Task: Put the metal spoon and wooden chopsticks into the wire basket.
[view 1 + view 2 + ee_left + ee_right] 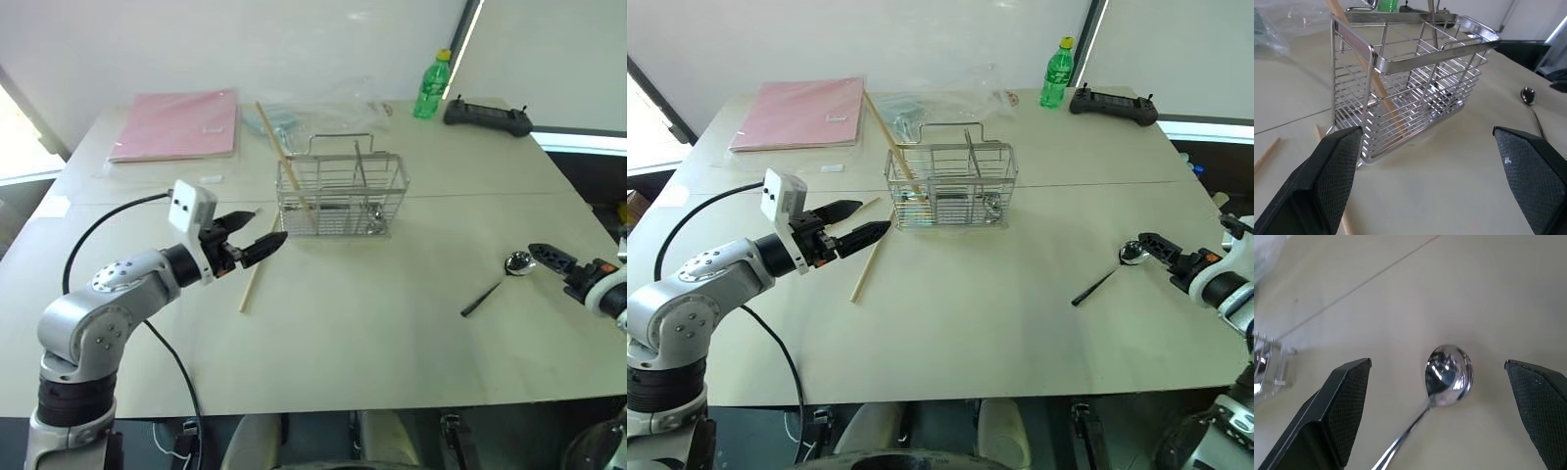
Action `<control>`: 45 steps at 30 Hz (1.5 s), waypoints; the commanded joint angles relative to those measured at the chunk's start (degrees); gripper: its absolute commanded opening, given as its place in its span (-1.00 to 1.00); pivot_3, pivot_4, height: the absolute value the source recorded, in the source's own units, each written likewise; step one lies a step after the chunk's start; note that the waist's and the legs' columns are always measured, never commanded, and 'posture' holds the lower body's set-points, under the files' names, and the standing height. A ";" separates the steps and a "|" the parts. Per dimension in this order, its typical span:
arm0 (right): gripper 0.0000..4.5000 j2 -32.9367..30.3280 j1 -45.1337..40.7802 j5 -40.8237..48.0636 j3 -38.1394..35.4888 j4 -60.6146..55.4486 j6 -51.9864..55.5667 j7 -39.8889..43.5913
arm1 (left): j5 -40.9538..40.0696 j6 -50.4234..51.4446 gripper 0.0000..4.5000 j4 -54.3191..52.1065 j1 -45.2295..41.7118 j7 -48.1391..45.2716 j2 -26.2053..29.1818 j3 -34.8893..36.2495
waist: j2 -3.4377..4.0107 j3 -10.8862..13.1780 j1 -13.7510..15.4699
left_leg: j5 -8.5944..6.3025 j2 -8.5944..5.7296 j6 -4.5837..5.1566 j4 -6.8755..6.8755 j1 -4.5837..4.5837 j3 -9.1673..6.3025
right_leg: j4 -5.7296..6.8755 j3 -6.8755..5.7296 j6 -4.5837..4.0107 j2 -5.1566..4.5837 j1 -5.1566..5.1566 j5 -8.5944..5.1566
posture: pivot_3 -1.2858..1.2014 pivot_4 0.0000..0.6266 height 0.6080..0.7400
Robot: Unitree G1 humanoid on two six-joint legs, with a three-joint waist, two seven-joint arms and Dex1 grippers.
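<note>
1. Our right hand (1151, 245) is spread wide and empty just beside the shiny-bowled, dark-handled metal spoon (1104, 276) on the pale counter (970, 323).
2. Our left hand (250, 238) hovers wide open, holding nothing, near the silver wire-grid basket (340, 196).
3. One pale wooden chopstick (281, 152) leans inside the basket; two others lie on the counter.

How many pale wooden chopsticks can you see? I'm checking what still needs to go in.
3. One pale wooden chopstick stands slanted inside the silver wire-grid basket, and the other two chopsticks lie flat on the table beside the basket, beneath the left gripper.
</note>
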 commanded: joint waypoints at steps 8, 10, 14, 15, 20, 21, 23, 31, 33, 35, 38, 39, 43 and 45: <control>1.00 3.24 -0.62 0.99 1.36 2.53 -8.72 -2.83 | -5.60 1.41 1.00 -4.26 -2.55 -14.57 8.65 -4.14 | 0.03 0.01 -0.12 | 0.00 -0.01 0.01 -0.08 -0.01 0.01 | -0.05 0.01 -0.01 -0.01 -0.02 -0.01 | 0.03 -0.52 0.82; 1.00 3.31 0.10 0.58 2.81 2.91 -10.36 -2.34 | -5.28 1.07 1.00 -3.80 -3.28 -18.63 10.25 -6.29 | 0.05 0.01 -0.12 | 0.00 0.00 0.01 -0.06 -0.01 0.01 | -0.04 0.00 -0.02 0.00 -0.02 -0.01 | 0.03 -0.52 0.82; 1.00 3.48 1.47 0.19 5.53 3.22 -13.63 -1.33 | -2.64 -0.70 1.00 -1.37 -5.49 -24.81 11.48 -11.07 | 0.06 0.02 -0.10 | 0.00 0.00 0.01 -0.07 -0.01 0.00 | -0.05 0.00 -0.02 0.00 -0.01 -0.02 | 0.03 -0.52 0.82; 1.00 3.58 1.84 0.07 6.24 3.25 -14.55 -1.16 | -2.30 -0.84 1.00 -0.41 -6.41 -25.75 11.23 -11.94 | 0.07 0.03 -0.15 | 0.00 0.00 0.01 -0.07 -0.01 0.01 | -0.06 0.00 -0.02 -0.01 -0.02 -0.02 | 0.03 -0.52 0.82; 1.00 3.78 4.66 -0.93 9.96 2.82 -18.36 0.20 | 0.39 -2.69 1.00 2.24 -9.76 -29.23 9.69 -15.45 | 0.07 0.03 -0.16 | -0.01 0.00 0.02 -0.11 -0.03 0.00 | -0.06 0.00 -0.01 0.00 -0.05 -0.03 | 0.03 -0.52 0.82; 1.00 3.83 4.83 -0.81 10.06 2.98 -18.82 0.08 | 0.54 -2.71 1.00 2.42 -10.13 -29.62 9.31 -15.79 | 0.06 0.04 -0.17 | -0.01 0.00 0.02 -0.12 -0.02 0.00 | -0.06 0.00 0.00 0.00 -0.04 -0.03 | 0.03 -0.52 0.82; 1.00 3.98 4.98 -0.63 10.11 3.27 -19.72 -0.32 | 1.11 -2.98 1.00 2.68 -10.53 -30.23 8.76 -16.34 | 0.06 0.04 -0.22 | -0.01 0.00 0.02 -0.11 -0.03 0.01 | -0.07 0.00 0.00 -0.01 -0.04 -0.03 | 0.03 -0.52 0.82; 0.39 3.66 4.83 -0.63 9.23 5.97 -22.92 -1.92 | 3.15 -3.98 1.00 3.48 -10.83 -31.26 7.88 -16.35 | 0.06 0.04 -0.29 | -0.01 0.01 0.02 -0.11 -0.03 -0.01 | -0.06 0.00 0.01 0.00 -0.04 -0.03 | 0.03 -0.52 0.82; -0.07 3.58 5.03 -0.26 9.02 6.13 -23.23 -1.96 | 3.31 -3.96 1.00 3.45 -10.97 -31.18 7.64 -16.09 | 0.06 0.04 -0.29 | -0.01 0.00 0.02 -0.11 -0.03 -0.01 | -0.06 0.00 0.01 0.00 -0.05 -0.03 | 0.03 -0.52 0.82; -0.52 3.57 5.32 0.15 8.88 5.87 -23.32 -1.97 | 3.43 -3.88 1.00 3.40 -11.08 -31.12 7.45 -15.88 | 0.06 0.04 -0.30 | -0.01 0.00 0.03 -0.13 -0.04 -0.01 | -0.06 0.00 0.01 0.00 -0.07 -0.04 | 0.03 -0.52 0.82; -0.99 3.53 5.73 0.48 8.89 5.53 -23.16 -2.16 | 3.59 -3.96 1.00 3.48 -11.21 -31.16 7.33 -15.75 | 0.04 0.03 -0.31 | -0.01 0.01 0.03 -0.15 -0.02 -0.01 | -0.06 0.00 0.02 -0.01 -0.06 -0.04 | 0.03 -0.52 0.82; -0.99 3.47 5.87 0.65 8.93 5.45 -23.15 -2.24 | 3.63 -3.95 1.00 3.54 -11.27 -31.16 7.30 -15.75 | 0.00 0.04 -0.31 | -0.01 0.01 0.03 -0.14 0.01 -0.02 | -0.07 0.00 0.03 0.00 -0.01 -0.05 | 0.03 -0.52 0.82; -0.99 3.19 6.39 1.12 8.90 5.18 -23.18 -2.47 | 3.69 -4.03 1.00 3.65 -11.39 -31.35 7.11 -15.76 | 0.04 0.06 -0.07 | -0.01 -0.01 0.03 -0.14 -0.02 -0.04 | -0.07 0.00 0.04 -0.01 -0.03 -0.06 | 0.03 -0.52 0.82; -0.99 3.00 6.56 1.26 8.78 4.93 -23.17 -2.59 | 3.78 -4.10 1.00 3.77 -11.52 -31.42 6.99 -15.81 | 0.04 0.05 -0.08 | -0.01 -0.01 0.03 -0.15 -0.04 -0.05 | -0.07 0.00 0.04 -0.01 -0.05 -0.06 | 0.03 -0.52 0.82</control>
